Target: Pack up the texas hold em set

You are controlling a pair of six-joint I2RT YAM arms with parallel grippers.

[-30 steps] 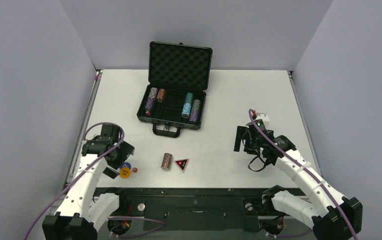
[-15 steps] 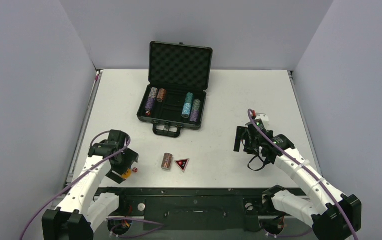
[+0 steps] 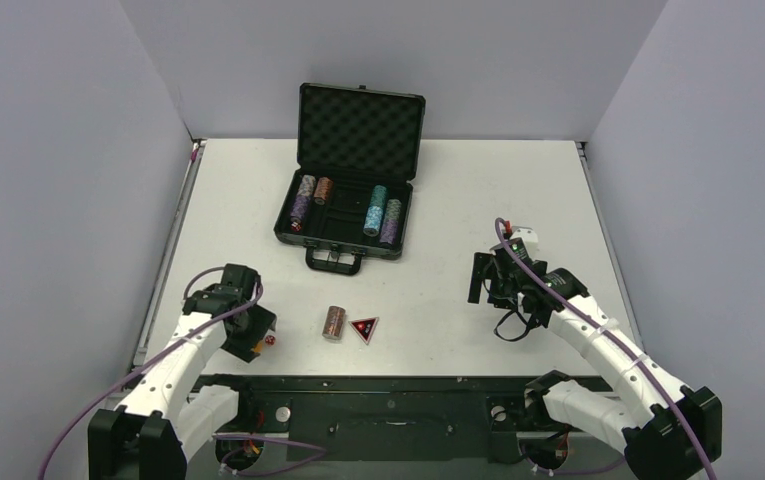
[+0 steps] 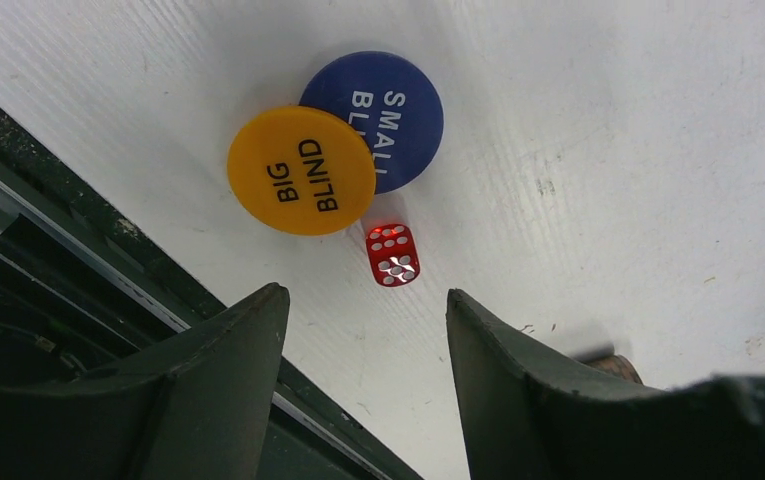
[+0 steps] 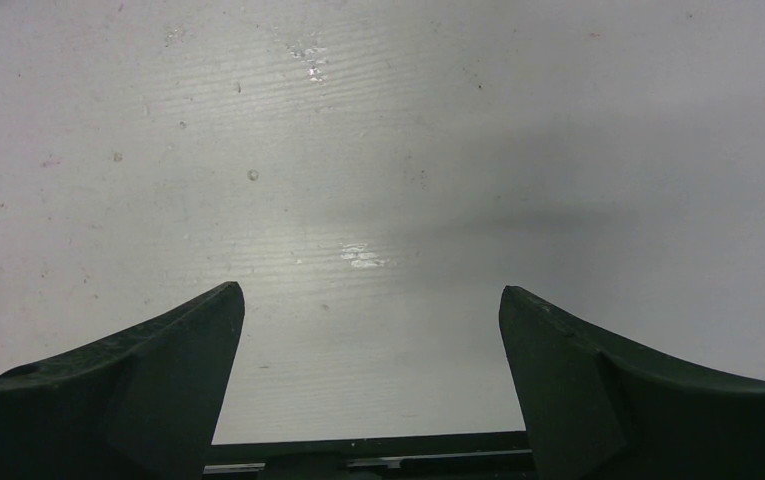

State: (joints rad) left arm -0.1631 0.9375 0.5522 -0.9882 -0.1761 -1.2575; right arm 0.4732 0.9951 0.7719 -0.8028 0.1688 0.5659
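The small red die (image 4: 393,254) lies at the near left of the table, just beside the yellow disc (image 4: 301,170) marked BIG BLIND. That disc overlaps the blue disc (image 4: 388,105) marked SMALL. The die looks light and hard and may roll, so pinch its flat sides. The left claw (image 4: 364,293) hangs by it, closing and holding nothing. The right claw (image 5: 371,295) is released. The open briefcase (image 3: 361,130) sits far back.

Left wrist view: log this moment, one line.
left gripper: closing, near small red die | yellow disc: overlapping blue disc | right gripper: open, empty
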